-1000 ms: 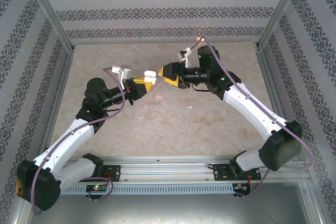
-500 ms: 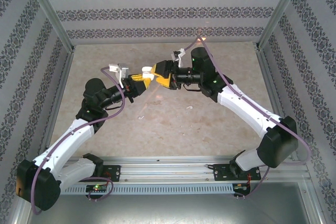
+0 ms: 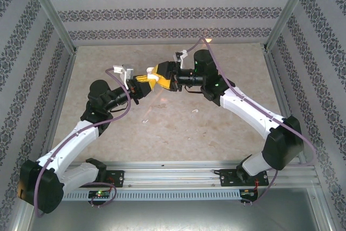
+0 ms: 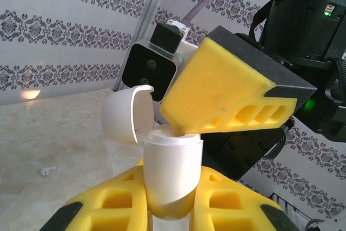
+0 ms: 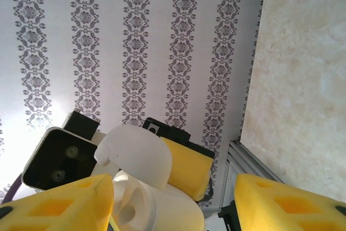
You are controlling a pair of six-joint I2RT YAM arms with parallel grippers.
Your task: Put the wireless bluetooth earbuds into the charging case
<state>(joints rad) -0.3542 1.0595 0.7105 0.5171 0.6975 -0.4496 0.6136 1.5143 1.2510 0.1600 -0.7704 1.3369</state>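
White plastic sat at the middle of the top view, where the left gripper (image 3: 141,83) was clamped on the charging case (image 3: 150,78) above the far-centre table (image 3: 227,133). The right gripper (image 3: 158,74) was right against it from the right. Two loose earbuds (image 3: 194,112) lay on the table, one near the centre and one (image 3: 145,121) left of it, both well apart from the case. From the left wrist, the case (image 4: 173,177) stood upright between yellow fingers, long axis vertical and mouth up, its lid (image 4: 127,114) swung open leftward. One right finger (image 4: 216,96) hung over the rim. A lone earbud (image 4: 47,171) lay far left, stem roughly level. From the right wrist, the right gripper (image 5: 173,204) stood wide apart with nothing visibly gripped, straddling the lid (image 5: 138,158) and an open socket (image 5: 130,209). Whether any earbud sat inside could not be told. Downward pressure from that finger risked twisting the case in the clamp or snapping the lid shut.
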